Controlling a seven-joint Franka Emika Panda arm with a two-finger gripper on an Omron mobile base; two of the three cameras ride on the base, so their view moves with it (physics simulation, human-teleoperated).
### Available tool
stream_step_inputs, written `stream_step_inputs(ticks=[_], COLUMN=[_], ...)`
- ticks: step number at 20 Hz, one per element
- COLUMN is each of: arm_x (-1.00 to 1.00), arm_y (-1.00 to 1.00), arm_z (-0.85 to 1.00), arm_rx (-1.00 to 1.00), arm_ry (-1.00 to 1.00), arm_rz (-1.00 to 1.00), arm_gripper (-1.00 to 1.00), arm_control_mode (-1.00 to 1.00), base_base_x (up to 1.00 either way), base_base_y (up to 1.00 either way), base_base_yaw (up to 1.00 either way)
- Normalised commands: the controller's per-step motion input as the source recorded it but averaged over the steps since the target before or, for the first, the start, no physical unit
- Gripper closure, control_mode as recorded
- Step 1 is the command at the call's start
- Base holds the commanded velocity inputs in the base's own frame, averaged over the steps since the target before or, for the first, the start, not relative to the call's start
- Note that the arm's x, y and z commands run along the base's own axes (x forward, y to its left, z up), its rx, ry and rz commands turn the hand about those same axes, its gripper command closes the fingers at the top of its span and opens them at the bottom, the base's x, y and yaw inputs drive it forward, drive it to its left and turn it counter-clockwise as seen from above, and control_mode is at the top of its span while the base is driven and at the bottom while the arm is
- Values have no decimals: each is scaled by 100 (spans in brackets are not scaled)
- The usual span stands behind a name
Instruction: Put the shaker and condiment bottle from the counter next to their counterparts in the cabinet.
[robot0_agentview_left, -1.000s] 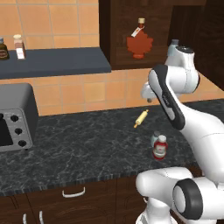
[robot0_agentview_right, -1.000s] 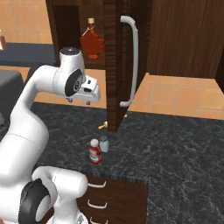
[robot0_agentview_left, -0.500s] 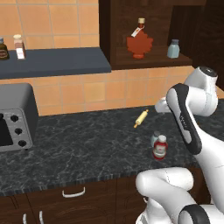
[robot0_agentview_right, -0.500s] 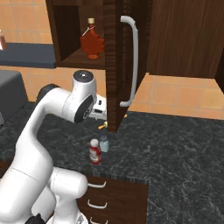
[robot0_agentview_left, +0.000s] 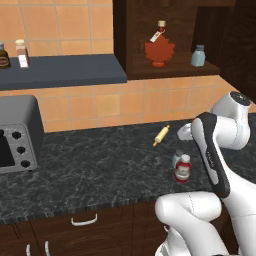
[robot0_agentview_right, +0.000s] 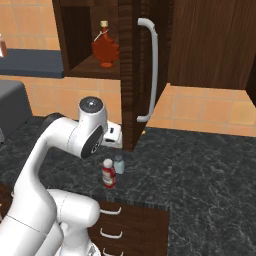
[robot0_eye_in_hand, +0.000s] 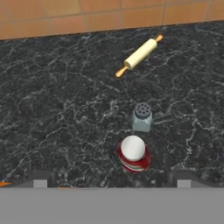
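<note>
We log the small red condiment bottle with white cap (robot0_eye_in_hand: 133, 154) and the pale blue-grey translucent shaker with grey cap (robot0_eye_in_hand: 142, 117) upright and just beside each other near the front edge of the dark speckled marble-look counter (robot0_eye_in_hand: 57, 105), both unlifted. The two-finger gripper (robot0_eye_in_hand: 111, 183) hangs above them, empty with tips wide apart, presumably lining up a grasp. In the dark brown wooden cabinet (robot0_agentview_left: 125, 40) we list the maple-leaf-shaped red-orange bottle (robot0_agentview_left: 159, 48) and matching shaker (robot0_agentview_left: 198, 55); a pale wooden rolling pin (robot0_eye_in_hand: 139, 54) lies aside.

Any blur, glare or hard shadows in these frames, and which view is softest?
Hand view: softest, slightly blurred; the shaker and condiment bottle seen from above, faint shadow beside them on the counter, no glare. Left base view: even flat lighting, cabinet interior dim, maple-leaf bottle still readable. Right base view: crisp, cabinet door edge dark.
</note>
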Motion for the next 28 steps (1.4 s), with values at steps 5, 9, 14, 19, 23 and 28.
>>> stream_step_inputs(ticks=[5, 9, 14, 19, 23, 28], arm_x=[-31, -13, 0, 0, 0, 0], arm_y=[0, 0, 0, 0, 0, 0], arm_z=[-33, -29, -21, -26, -18, -17], arm_rx=[-1, -4, -3, -3, -2, 0], arm_ry=[0, 0, 0, 0, 0, 0], arm_rz=[-3, -1, 0, 0, 2, 4], arm_gripper=[-100, -100, -100, -100, -100, -100], arm_control_mode=[-100, -100, -100, -100, -100, -100], base_base_x=[0, 0, 0, 0, 0, 0], base_base_y=[0, 0, 0, 0, 0, 0], base_base_yaw=[0, 0, 0, 0, 0, 0])
